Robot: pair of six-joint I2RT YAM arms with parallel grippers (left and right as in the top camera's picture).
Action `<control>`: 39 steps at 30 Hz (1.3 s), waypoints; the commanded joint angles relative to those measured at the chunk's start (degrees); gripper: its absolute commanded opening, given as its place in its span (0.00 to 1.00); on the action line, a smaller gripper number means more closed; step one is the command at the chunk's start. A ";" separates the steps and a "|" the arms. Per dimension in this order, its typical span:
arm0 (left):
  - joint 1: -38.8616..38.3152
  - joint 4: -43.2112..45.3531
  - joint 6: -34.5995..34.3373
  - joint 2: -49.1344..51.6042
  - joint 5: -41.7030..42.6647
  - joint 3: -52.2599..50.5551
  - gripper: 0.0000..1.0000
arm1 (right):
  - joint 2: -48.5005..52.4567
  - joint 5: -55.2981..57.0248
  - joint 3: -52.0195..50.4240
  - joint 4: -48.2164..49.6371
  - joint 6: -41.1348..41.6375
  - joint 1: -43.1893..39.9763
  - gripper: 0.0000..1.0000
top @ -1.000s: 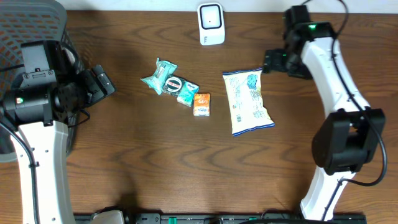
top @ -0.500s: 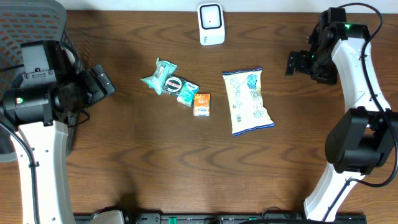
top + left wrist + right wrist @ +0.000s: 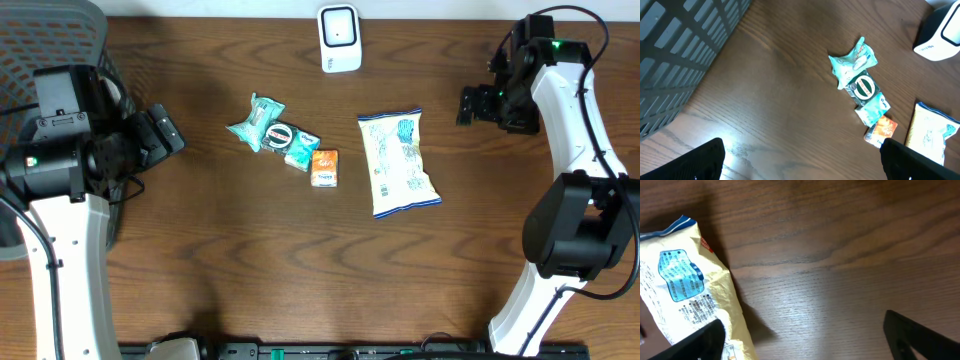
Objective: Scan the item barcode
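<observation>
Bag (image 3: 398, 163), pale yellow with a blue patch and fine print, is lying flat on the table (image 3: 300, 260) near the scanner (image 3: 339, 38). Left gripper (image 3: 170, 130) and right gripper (image 3: 467, 104) are hanging released, empty.

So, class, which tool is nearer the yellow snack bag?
Right. In the overhead view the right tool hangs open just off the snack bag's top right corner; the left tool, also open, is far off beside the mesh basket, beyond the small packets.
</observation>
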 commanded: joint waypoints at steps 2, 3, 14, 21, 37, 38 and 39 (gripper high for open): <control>0.24 -0.20 -0.09 0.13 0.31 1.25 0.98 | -0.46 -0.22 -0.59 0.07 -1.88 0.17 0.95; 0.24 -0.20 -0.09 0.13 0.31 1.25 0.98 | -0.42 -1.05 -0.61 0.11 -1.88 0.17 0.97; 0.24 -0.20 -0.07 0.13 0.31 1.25 0.98 | 2.05 -19.89 -0.66 0.92 -8.26 0.92 0.99; 0.24 -0.20 -0.07 0.13 0.31 1.25 0.97 | 5.20 -19.98 -1.55 1.03 -8.22 2.29 0.99; 0.24 -0.20 -0.09 0.13 0.31 1.25 0.97 | 5.79 -30.80 -17.38 14.84 -5.57 4.68 0.99; 0.24 -0.20 -0.09 0.13 0.31 1.25 0.98 | 5.79 -30.80 -18.51 15.96 -4.96 5.11 0.99; 0.24 -0.20 -0.07 0.13 0.31 1.25 0.98 | 5.79 -30.80 -19.93 17.27 -4.24 5.70 0.99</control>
